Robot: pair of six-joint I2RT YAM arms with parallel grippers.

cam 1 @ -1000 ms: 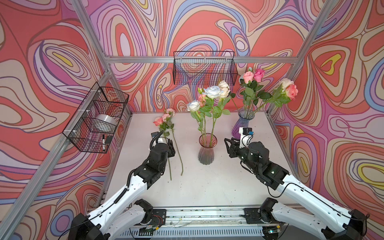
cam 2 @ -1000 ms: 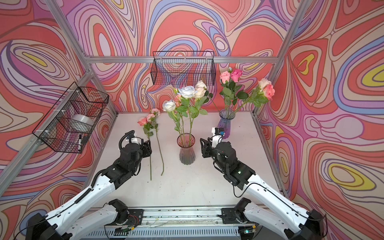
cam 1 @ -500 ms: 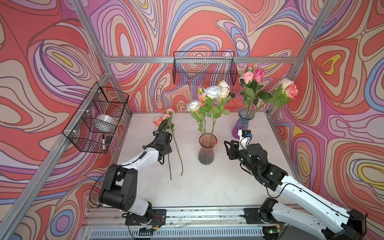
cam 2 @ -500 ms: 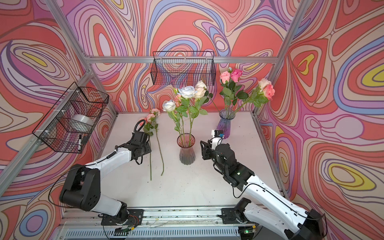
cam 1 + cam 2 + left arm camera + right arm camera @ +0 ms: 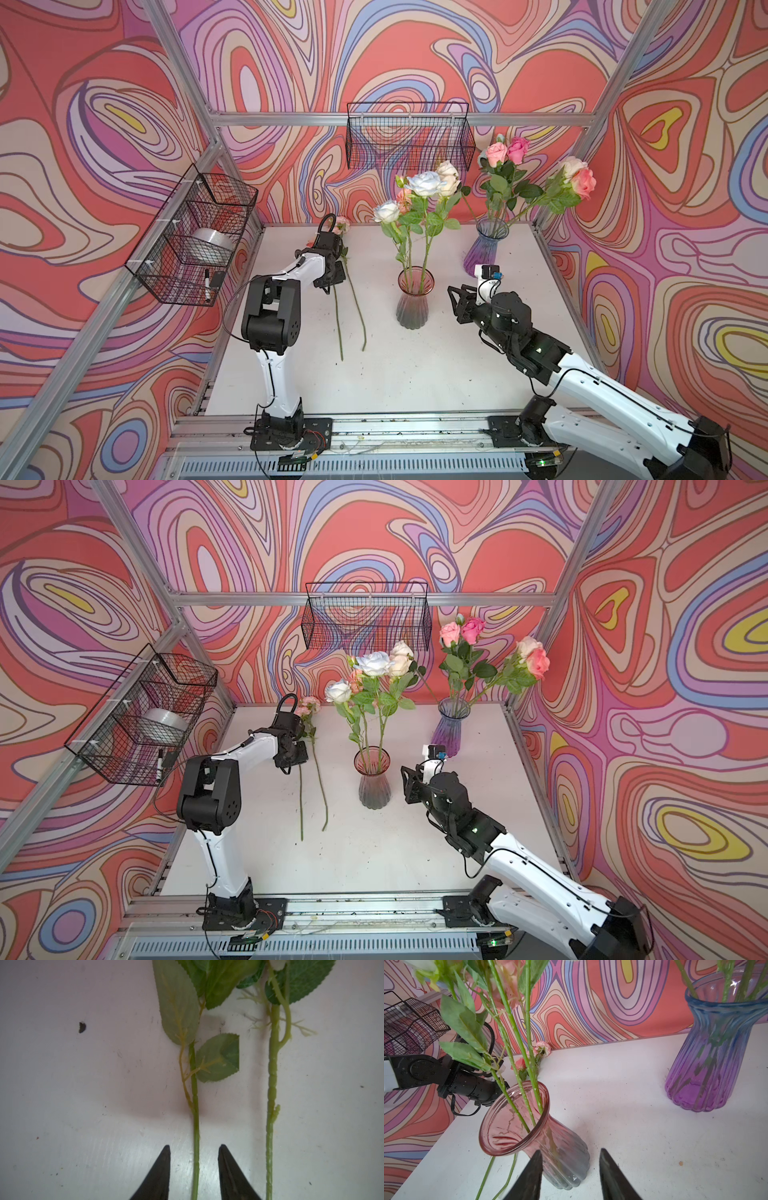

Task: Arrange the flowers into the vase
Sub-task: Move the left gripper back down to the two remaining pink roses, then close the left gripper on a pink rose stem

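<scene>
Two loose flowers lie side by side on the white table, pink blooms [image 5: 340, 224] toward the back and stems [image 5: 337, 324] [image 5: 322, 787] running toward the front. My left gripper [image 5: 332, 282] [image 5: 194, 1147] is down over the left stem [image 5: 195, 1126]. Its jaws stand open on either side of that stem without touching it. The other stem [image 5: 272, 1095] lies outside the jaws. At the table's centre a pink-to-grey vase [image 5: 413, 303] [image 5: 566, 1147] holds several white, pale blue and coral flowers [image 5: 424, 185]. My right gripper [image 5: 455, 297] [image 5: 571, 1152] hovers open and empty just right of this vase.
A purple-blue vase [image 5: 484, 249] [image 5: 708, 1064] with pink and coral roses [image 5: 507, 151] stands at the back right. A wire basket [image 5: 191, 232] with a tape roll and a marker hangs on the left wall. Another wire basket [image 5: 409, 137] hangs on the back wall.
The left arm has folded up at the elbow and its gripper has come down over the left stem. Its jaws have narrowed. The right gripper has hardly moved.
</scene>
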